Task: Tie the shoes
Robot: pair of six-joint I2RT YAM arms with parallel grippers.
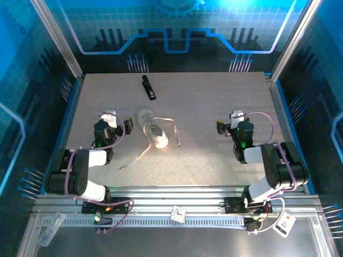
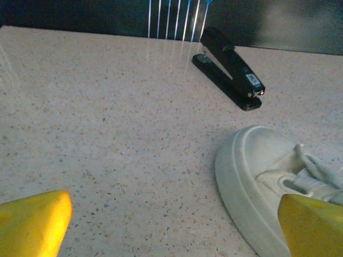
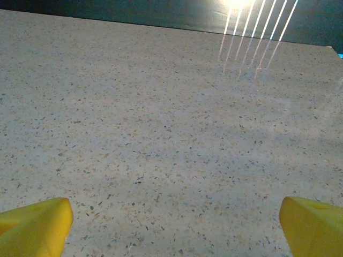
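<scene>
The small white low-top sneaker [image 1: 153, 128] lies left of centre on the speckled beige tabletop [image 1: 214, 96], toe toward 11 o'clock, one flat off-white lace [image 1: 140, 154] trailing toward 7 o'clock, with the left gripper [image 1: 119, 122] just beside it at 9 o'clock and the right gripper [image 1: 229, 122] well apart at 3 o'clock, both with fingers spread apart.

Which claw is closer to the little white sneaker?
Left. The left claw is open just beside the small white low-top sneaker; the right claw is well off on its other side.

No legible text; small label [image 2: 251, 81] on black stapler [image 2: 225, 59] too blurred to read.
</scene>
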